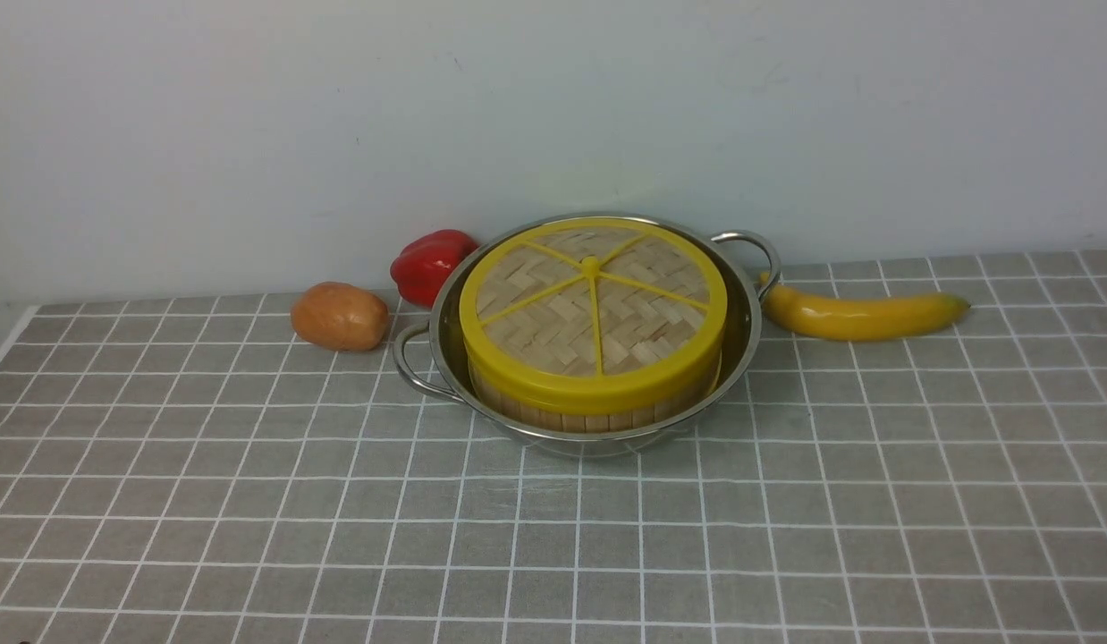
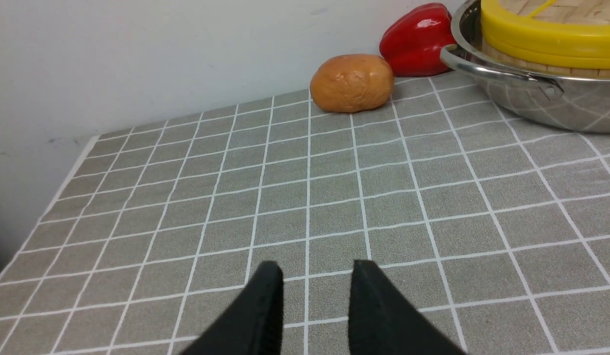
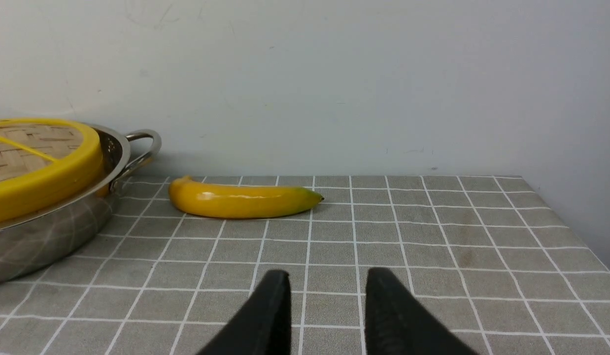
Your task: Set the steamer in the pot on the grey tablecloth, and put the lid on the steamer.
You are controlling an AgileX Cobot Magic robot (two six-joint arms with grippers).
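1. Front view, item one: the steamer (image 1: 598,413), a slatted bamboo basket, sits inside the pot (image 1: 746,335); only its lower wall shows beneath the lid.
2. The lid (image 1: 595,309), a woven disc with yellow rim and spokes, lies on top of the steamer, seated roughly level and centred as far as can be told.
3. The pot stands on the grey tablecloth (image 1: 553,537), toward its far edge and about midway between its left and right edges, loop handles out to either side.
4. Left gripper (image 2: 316,276): seen in the left wrist view only, jaws parted with bare cloth between them, holding nothing, over the tablecloth near its left edge and well apart from the pot.
5. Right gripper (image 3: 328,283): seen in the right wrist view only, jaws likewise parted and empty, over the cloth on the pot's right side, well apart from it.
6. Bystanders along the far edge: a brown potato (image 1: 340,315) and a red pepper (image 1: 431,262) left of the pot, the pepper just beside its rim; a banana (image 1: 862,314) just right of the right handle.
7. Step in hand, as judged: both placements look complete, and both arms stand clear of the pot.
8. Next move, as judged: nothing left to grasp; at most keeping the arms clear without nudging the pot or lid.
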